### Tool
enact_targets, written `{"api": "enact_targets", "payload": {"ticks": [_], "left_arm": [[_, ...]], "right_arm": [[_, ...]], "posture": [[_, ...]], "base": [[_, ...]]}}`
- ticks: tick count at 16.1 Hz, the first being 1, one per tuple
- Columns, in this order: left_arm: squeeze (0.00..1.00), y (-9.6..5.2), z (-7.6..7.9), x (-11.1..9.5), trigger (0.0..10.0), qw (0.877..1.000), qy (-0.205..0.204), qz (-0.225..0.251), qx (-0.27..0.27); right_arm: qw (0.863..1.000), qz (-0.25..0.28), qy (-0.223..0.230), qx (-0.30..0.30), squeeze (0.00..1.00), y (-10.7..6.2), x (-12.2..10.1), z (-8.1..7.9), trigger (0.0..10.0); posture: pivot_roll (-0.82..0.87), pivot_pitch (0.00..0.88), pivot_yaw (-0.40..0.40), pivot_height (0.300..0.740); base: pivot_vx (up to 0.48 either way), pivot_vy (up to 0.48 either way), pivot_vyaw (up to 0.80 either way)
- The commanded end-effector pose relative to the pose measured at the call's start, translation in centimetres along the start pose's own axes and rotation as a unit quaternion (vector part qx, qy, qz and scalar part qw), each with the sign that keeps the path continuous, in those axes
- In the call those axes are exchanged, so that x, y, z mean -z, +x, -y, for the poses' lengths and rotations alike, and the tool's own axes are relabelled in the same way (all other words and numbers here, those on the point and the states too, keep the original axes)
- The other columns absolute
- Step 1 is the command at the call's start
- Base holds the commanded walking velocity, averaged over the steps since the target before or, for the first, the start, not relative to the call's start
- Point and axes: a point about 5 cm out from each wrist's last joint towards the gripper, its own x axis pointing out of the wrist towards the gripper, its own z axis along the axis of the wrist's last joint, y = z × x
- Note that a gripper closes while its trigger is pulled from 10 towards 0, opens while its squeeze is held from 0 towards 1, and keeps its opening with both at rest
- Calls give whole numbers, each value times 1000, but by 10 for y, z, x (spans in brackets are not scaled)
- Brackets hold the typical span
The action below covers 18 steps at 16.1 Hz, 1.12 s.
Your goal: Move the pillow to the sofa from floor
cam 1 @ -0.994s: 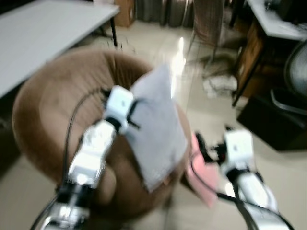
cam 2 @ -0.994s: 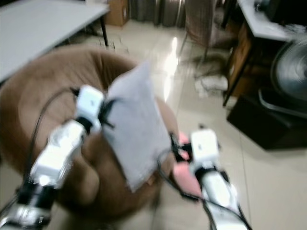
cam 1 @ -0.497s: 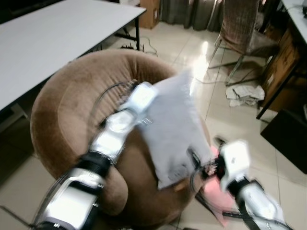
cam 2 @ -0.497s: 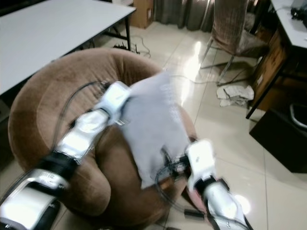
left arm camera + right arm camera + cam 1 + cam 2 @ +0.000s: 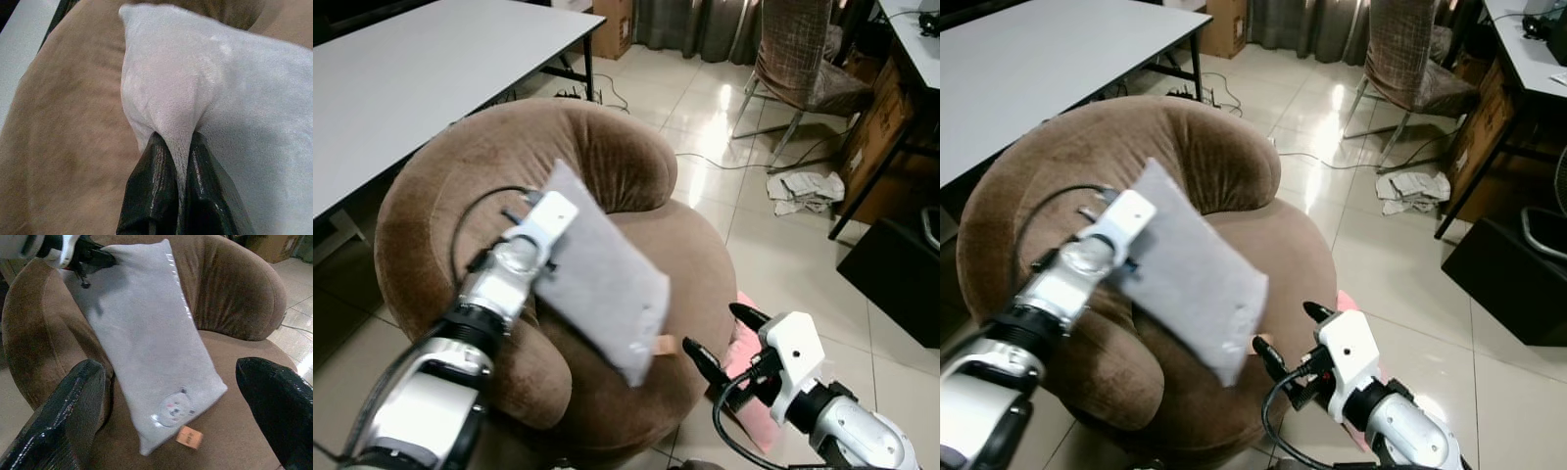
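The grey pillow (image 5: 597, 284) hangs slanted over the brown round sofa (image 5: 607, 157), its lower end above the seat. My left gripper (image 5: 177, 142) is shut on the pillow's upper corner, above the sofa's left arm. In the right wrist view the pillow (image 5: 151, 347) shows a small bear patch and an orange tag (image 5: 190, 437). My right gripper (image 5: 715, 331) stands open just off the sofa's front right edge, apart from the pillow, with nothing between its fingers (image 5: 83, 396).
A pink item (image 5: 744, 392) lies on the tiled floor by the sofa's right side. A white table (image 5: 411, 69) stands at the left. A fabric-covered chair (image 5: 798, 49), a crumpled cloth (image 5: 808, 186) and a black box (image 5: 901, 284) are at the right.
The pillow has come down from upright to a slant low over the seat, still held by my left gripper. My right gripper has drawn away from its lower edge. The camera has shifted.
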Motion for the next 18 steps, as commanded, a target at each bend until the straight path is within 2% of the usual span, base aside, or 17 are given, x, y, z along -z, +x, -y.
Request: {"api": "enact_targets", "payload": {"ticks": [1, 2, 3, 4, 5, 8, 10, 11, 12, 13, 14, 15, 16, 17, 18], "left_arm": [[0, -1, -18, -9, 10000, 1000, 5, 13, -24], [0, -2, -28, -2, 10000, 999, 3, 4, -44], [463, -4, -38, 6, 10000, 998, -11, -8, -61], [859, -4, -40, 8, 10000, 998, -21, -14, -63], [1000, -4, -39, 9, 10000, 998, -29, -14, -56], [1000, -5, -41, 3, 10000, 997, -45, 1, -63], [1000, -6, -48, -6, 10000, 994, -64, 35, -87], [1000, -13, -67, -22, 10000, 982, -69, 93, -150], [1000, -17, -76, -29, 10000, 972, -69, 129, -183], [918, -24, -83, -35, 10000, 960, -86, 163, -212], [0, -33, -83, -42, 10000, 950, -137, 209, -190], [0, -40, -75, -47, 10000, 942, -184, 248, -131], [0, -44, -70, -49, 10000, 937, -202, 265, -101], [0, -58, -32, -53, 10000, 914, -275, 292, 64], [0, -68, -7, -50, 10000, 910, -266, 292, 126]], "right_arm": [[1000, 2, -2, -10, 0, -1, -4, 1, 10000], [1000, 4, -2, -8, 0, 0, -4, 2, 10000], [1000, 4, 0, -11, 0, 0, -4, 1, 10000], [1000, 3, 0, -15, 0, 1, -3, 0, 10000], [1000, 4, 0, -16, 0, 2, -3, -1, 10000], [1000, 10, 3, -16, 0, 3, -5, -1, 10000], [1000, 11, 4, -13, 0, 2, -5, 0, 10000], [1000, 13, 5, -5, 0, 0, -6, 1, 10000], [1000, 14, 1, 5, 0, -1, -6, 2, 10000], [999, 18, -13, 26, 0, -2, -7, 6, 10000], [996, 32, -32, 81, 0, -3, -11, 14, 10000], [989, 44, -36, 133, 0, -3, -13, 22, 10000], [987, 48, -31, 152, 0, -3, -14, 25, 10000], [971, 45, -44, 231, 0, -2, -14, 37, 10000], [962, 48, -40, 266, 0, -1, -14, 43, 10000]], "posture": [[-56, 73, 10, 740], [-54, 73, 8, 740], [-52, 73, 6, 740], [-50, 73, 4, 740], [-50, 73, 3, 740], [-53, 74, 4, 740], [-57, 78, 6, 740], [-59, 79, 8, 740], [-62, 77, 15, 740], [-66, 72, 16, 740], [-70, 67, 16, 740], [-70, 65, 16, 740], [-70, 65, 16, 740], [-67, 57, 15, 740], [-69, 56, 12, 740]], "base": [[0, 0, 0], [0, 0, 0], [0, 0, 0], [0, 0, 0], [0, 0, 0], [0, 0, 0], [0, 0, 0], [0, 0, 0], [0, 0, 0], [0, 0, 0], [0, 0, 0], [0, 0, 0], [0, 0, 0], [0, 0, 0], [0, 0, 0]]}}
